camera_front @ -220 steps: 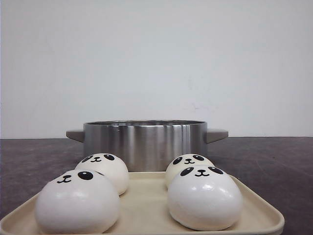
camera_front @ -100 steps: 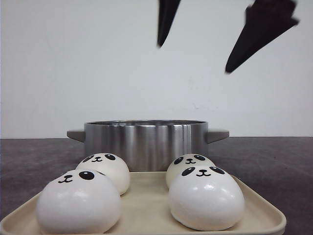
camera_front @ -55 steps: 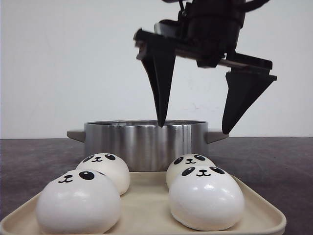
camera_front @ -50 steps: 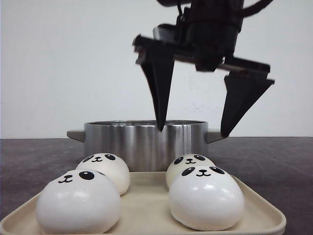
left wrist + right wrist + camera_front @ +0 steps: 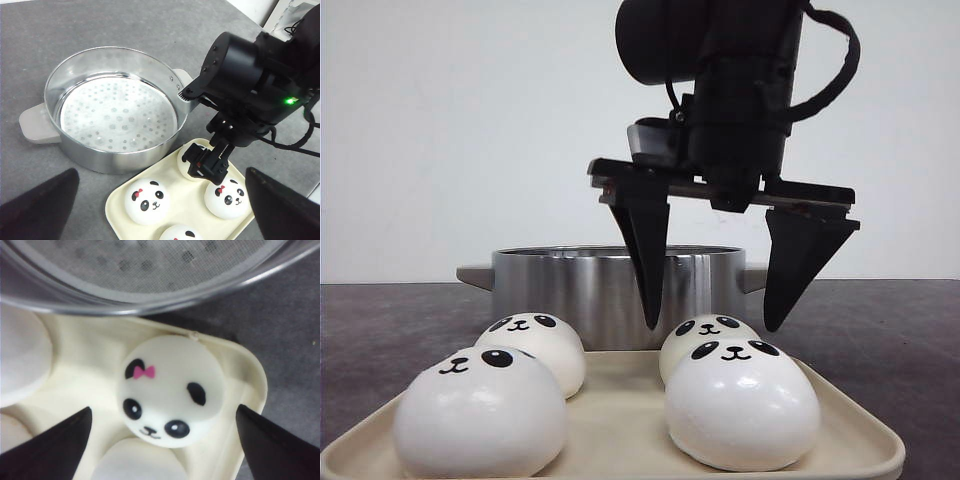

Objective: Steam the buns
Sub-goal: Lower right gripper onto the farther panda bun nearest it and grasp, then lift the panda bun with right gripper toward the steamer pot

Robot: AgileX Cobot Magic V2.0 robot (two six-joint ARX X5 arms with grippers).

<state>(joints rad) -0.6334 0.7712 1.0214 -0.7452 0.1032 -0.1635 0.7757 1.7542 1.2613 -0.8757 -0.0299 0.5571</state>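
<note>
Four white panda buns sit on a cream tray [image 5: 610, 432]: front left bun [image 5: 480, 412], back left bun [image 5: 532, 345], back right bun [image 5: 705, 335] and front right bun [image 5: 740, 405]. My right gripper [image 5: 712, 322] hangs open just over the back right bun, one fingertip on each side and no contact visible. In the right wrist view that bun [image 5: 170, 390], with a pink bow, lies between the open right gripper [image 5: 165, 450]. My left gripper [image 5: 160, 210] is open and empty, high above the tray [image 5: 117, 200].
A steel steamer pot [image 5: 590, 290] with two grey handles stands just behind the tray. Its perforated plate [image 5: 117, 112] is bare. Dark grey tabletop lies around both; a white wall is behind.
The right arm has come down from above into the front view with its gripper open, until its fingertips flank the back right bun. The buns, tray and pot have not moved.
</note>
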